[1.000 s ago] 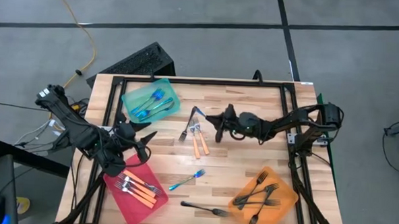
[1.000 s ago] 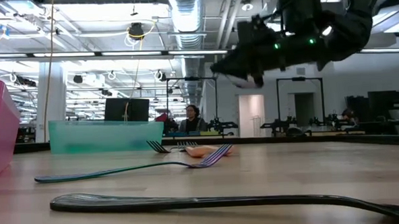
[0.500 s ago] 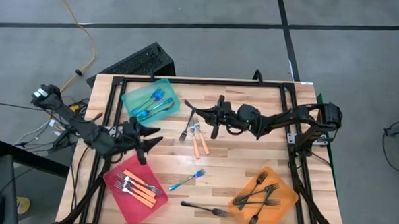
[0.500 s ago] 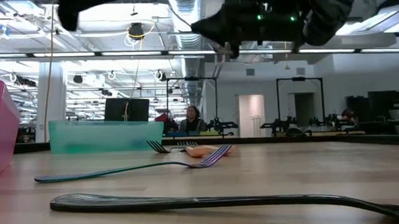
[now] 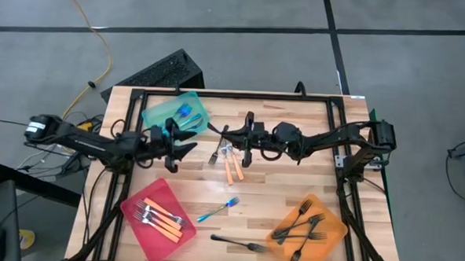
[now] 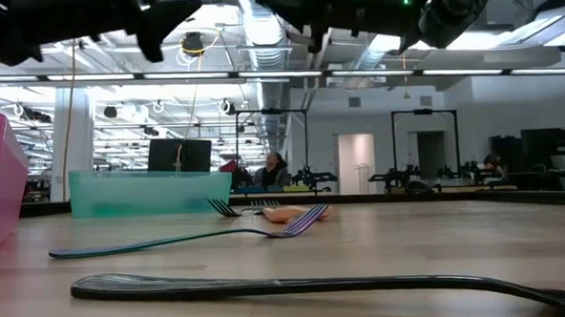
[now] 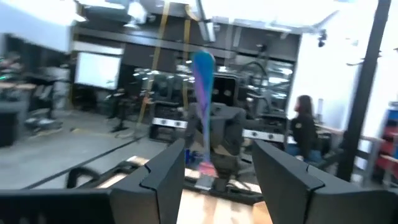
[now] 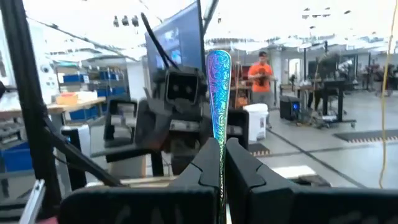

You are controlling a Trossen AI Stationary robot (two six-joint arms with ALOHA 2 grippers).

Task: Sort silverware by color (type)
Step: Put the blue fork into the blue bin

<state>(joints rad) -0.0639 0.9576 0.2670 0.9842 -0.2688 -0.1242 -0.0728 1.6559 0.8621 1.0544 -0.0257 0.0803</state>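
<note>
My right gripper [image 5: 241, 140] hovers over the table's middle, shut on a blue patterned fork [image 8: 218, 93]. The same fork [image 7: 203, 81] shows in the left wrist view, ahead of my open left gripper [image 7: 217, 180]. My left gripper [image 5: 178, 140] hangs beside the teal tray [image 5: 156, 111], facing the right one. Blue forks lie in the teal tray, orange-handled forks in the red tray [image 5: 139, 203] and black forks in the orange tray [image 5: 332, 225]. Flat on the wood lie a blue fork [image 5: 217, 210], a black fork [image 5: 239, 243] and orange-handled forks [image 5: 231, 170]. My right gripper pinches the blue fork between its two fingers [image 8: 208, 165], part-way down the shaft [image 8: 219, 146]. The fork runs along the fingers and sticks out beyond them, rounded handle end [image 8: 218, 62] free. The fingers are level, pointing toward the table's left. The fork is lifted clear.
A black frame rail [image 5: 218, 93] runs around the table's edges. The loose blue fork [image 6: 171, 242] and the black fork [image 6: 317, 286] lie near the low camera. People stand in the room beyond the table.
My left gripper has moved from beside the red tray toward the far edge and right, ending beside the teal tray facing the right gripper. My right gripper has carried the blue fork toward the table's left and upward, toward the left gripper.
</note>
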